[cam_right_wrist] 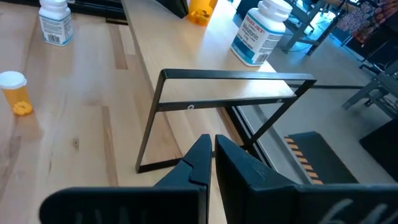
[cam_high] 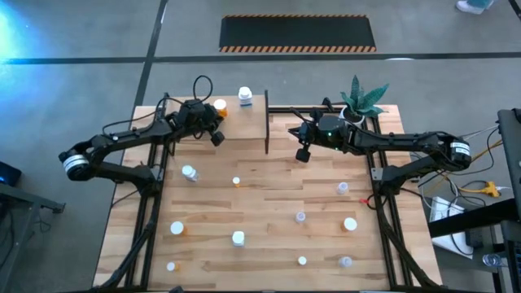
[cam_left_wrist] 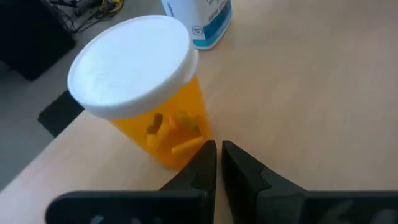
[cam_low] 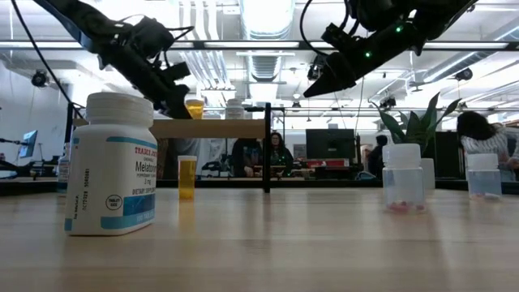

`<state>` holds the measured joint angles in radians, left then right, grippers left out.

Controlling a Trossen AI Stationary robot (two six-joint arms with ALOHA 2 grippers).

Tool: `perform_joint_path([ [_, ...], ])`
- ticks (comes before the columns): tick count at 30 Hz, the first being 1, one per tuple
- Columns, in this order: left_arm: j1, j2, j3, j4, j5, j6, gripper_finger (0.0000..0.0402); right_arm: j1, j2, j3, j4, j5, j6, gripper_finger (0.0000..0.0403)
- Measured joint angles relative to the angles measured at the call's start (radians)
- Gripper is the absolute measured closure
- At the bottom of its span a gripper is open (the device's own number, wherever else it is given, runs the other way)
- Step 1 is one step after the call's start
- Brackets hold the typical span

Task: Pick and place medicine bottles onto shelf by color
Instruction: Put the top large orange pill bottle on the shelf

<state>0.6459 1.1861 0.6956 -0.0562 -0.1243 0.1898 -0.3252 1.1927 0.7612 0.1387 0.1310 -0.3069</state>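
Note:
The wooden shelf [cam_high: 241,124] stands at the table's far left, on black posts with a dark divider [cam_high: 266,122]. An orange bottle [cam_high: 220,107] and a white bottle [cam_high: 245,97] stand upright on it. My left gripper [cam_left_wrist: 219,163] is shut and empty. It hovers over the shelf's left part, with its tips right beside the orange bottle [cam_left_wrist: 146,93]. My right gripper [cam_high: 303,155] is shut and empty, above the table just right of the shelf [cam_right_wrist: 230,93]. Several more bottles stand on the tabletop, among them a white one [cam_high: 189,172] and a small orange one [cam_high: 236,181]. My left gripper's shut fingertips [cam_left_wrist: 205,152] stand right at the lower wall of the orange bottle [cam_left_wrist: 177,146], coming slanting down from the near side. I cannot tell whether they touch it. The bottle stands upright on the shelf board.
A potted green plant [cam_high: 362,99] stands at the far right corner. Bottles are scattered over the near half of the table, such as a white one [cam_high: 238,238] and clear ones [cam_high: 343,188] [cam_high: 300,216]. In the low view a large white bottle [cam_low: 109,166] stands close in front. People sit in the room behind.

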Motion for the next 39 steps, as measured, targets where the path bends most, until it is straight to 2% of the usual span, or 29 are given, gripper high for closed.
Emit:
perform_joint_path([
  [8, 0.003, 0.039, 0.003, 0.072, -0.034, 0.008, 0.0391, 0.001, 0.000, 0.000, -0.001, 0.000, 0.000, 0.0390],
  [17, 0.002, -0.014, 0.086, -0.138, -0.047, 0.000, 0.0391, -0.005, 0.000, 0.000, -0.004, 0.000, 0.000, 0.0390],
  [22, 0.002, -0.014, 0.103, -0.221, -0.134, -0.021, 0.0391, -0.005, 0.000, 0.000, -0.004, 0.000, 0.000, 0.0390],
  [33, 0.002, 0.092, 0.122, -0.072, -0.165, -0.018, 0.0391, -0.006, 0.000, 0.000, -0.003, 0.000, 0.003, 0.0390],
  [39, 0.002, 0.137, 0.147, -0.074, -0.204, 0.001, 0.0391, -0.006, 0.000, 0.000, -0.008, 0.000, 0.008, 0.0390],
])
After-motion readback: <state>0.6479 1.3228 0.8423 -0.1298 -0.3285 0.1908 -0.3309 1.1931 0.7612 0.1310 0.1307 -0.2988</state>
